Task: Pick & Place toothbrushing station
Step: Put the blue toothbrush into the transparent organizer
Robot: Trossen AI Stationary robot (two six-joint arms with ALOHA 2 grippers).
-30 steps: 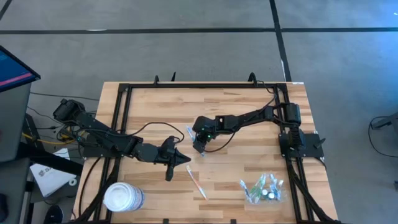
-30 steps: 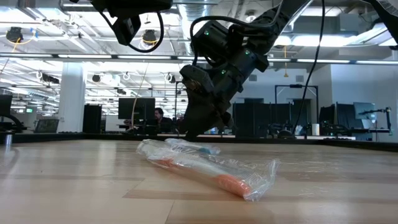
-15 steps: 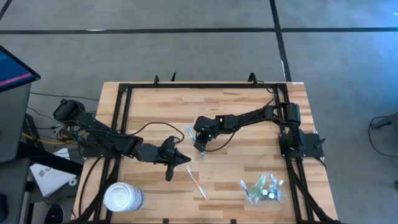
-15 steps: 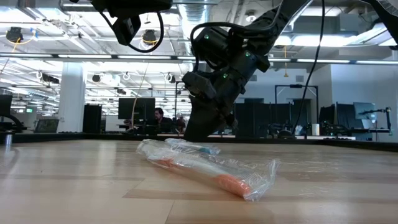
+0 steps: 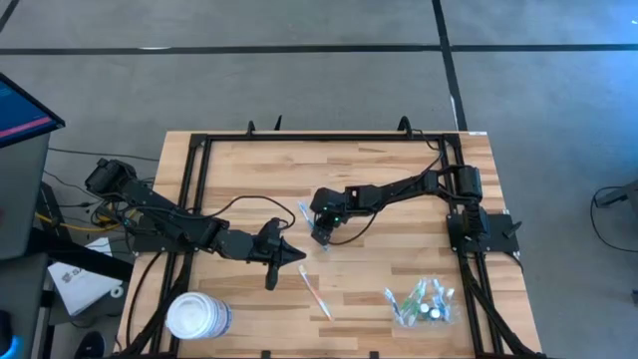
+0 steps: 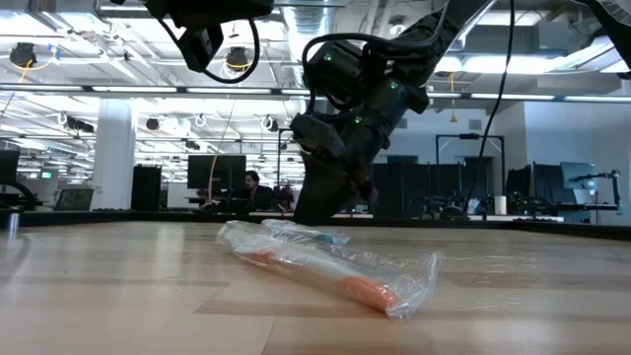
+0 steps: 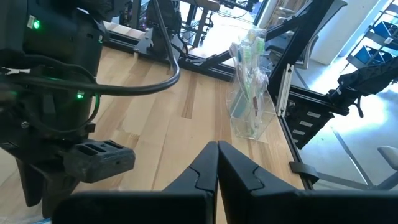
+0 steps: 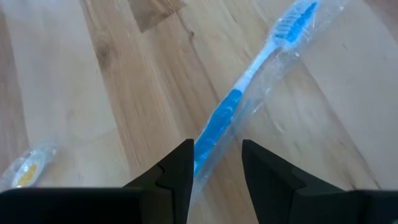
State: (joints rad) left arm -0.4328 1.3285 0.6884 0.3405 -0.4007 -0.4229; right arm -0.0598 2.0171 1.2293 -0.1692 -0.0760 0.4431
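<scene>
Though set well apart from both arms, near the front right corner of the table (image 5: 399, 179), looks to be the goal of it all: toothbrushing station (image 5: 421, 302), clear plastic, several brushes already in it. Lies toward the right arm's base and toward the front edge from the right pincer (image 8: 216, 148), so plainly the right arm's carry, being the nearer. Working out from there to mid-table: blue toothbrush (image 8: 224, 115) in a clear wrapper, flat on the wood, long axis slanting from far-left to near-right in the high view. Right pincer down low over it, spread, one finger on each side of the handle, nothing pinched yet; cannot tell whether the tips touch the wrapper. Calls for a squeeze across the handle, going by this, then a lift and a swing to the holder. Further left, left pincer (image 7: 217, 149) pressed together, empty, waiting just beside an orange wrapped toothbrush (image 5: 315, 292).
</scene>
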